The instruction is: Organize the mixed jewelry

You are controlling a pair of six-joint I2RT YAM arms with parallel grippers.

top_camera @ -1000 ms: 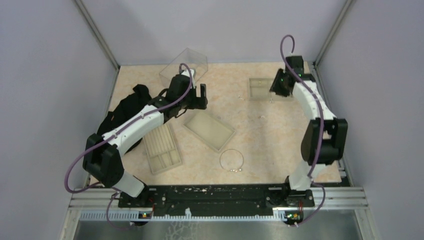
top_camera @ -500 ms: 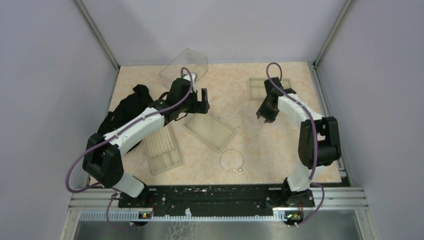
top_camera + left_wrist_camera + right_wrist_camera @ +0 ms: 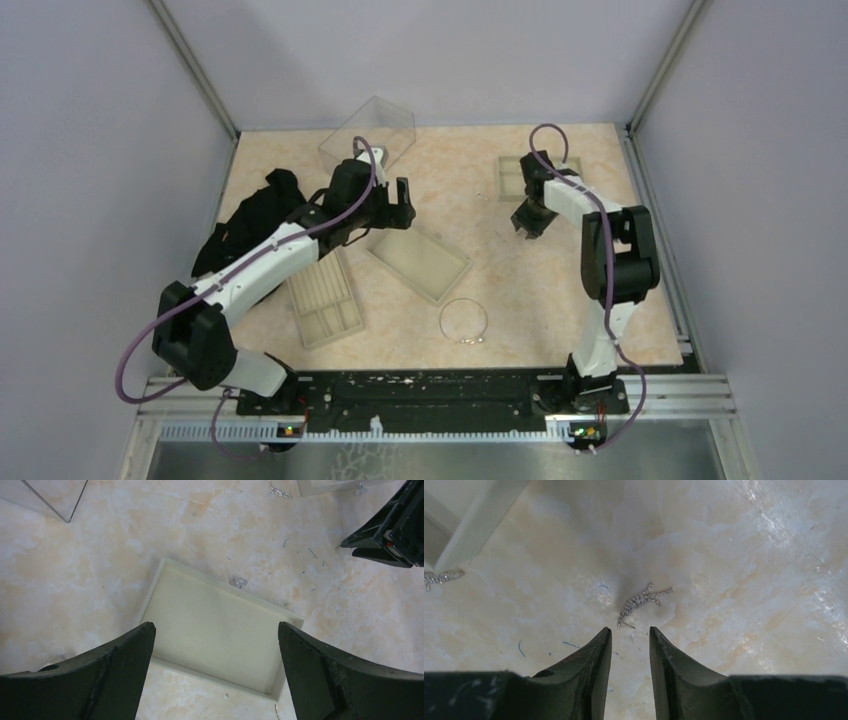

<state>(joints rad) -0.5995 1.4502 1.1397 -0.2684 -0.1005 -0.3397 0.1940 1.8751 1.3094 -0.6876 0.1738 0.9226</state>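
The thin silver hoop (image 3: 463, 321) lies on the table near the front middle. A small curved sparkly silver piece (image 3: 642, 602) lies on the table just beyond my right gripper (image 3: 630, 630), whose jaws stand a little apart with nothing between them. In the top view the right gripper (image 3: 527, 222) points down beside the small compartmented tray (image 3: 518, 178). A second sparkly piece (image 3: 441, 576) lies by that tray's corner. My left gripper (image 3: 216, 627) is wide open and empty above the flat beige tray (image 3: 215, 635). A tiny silver piece (image 3: 240, 582) rests at that tray's far rim.
A ridged beige tray (image 3: 325, 295) lies left of the flat tray (image 3: 418, 261). A clear plastic box (image 3: 366, 135) stands at the back left. Black cloth (image 3: 250, 225) is bunched at the left edge under the left arm. Walls close in on three sides.
My right arm has swung from over the back compartmented tray toward the left and down, its gripper now low over the sparkly piece. The left gripper has shifted only slightly.
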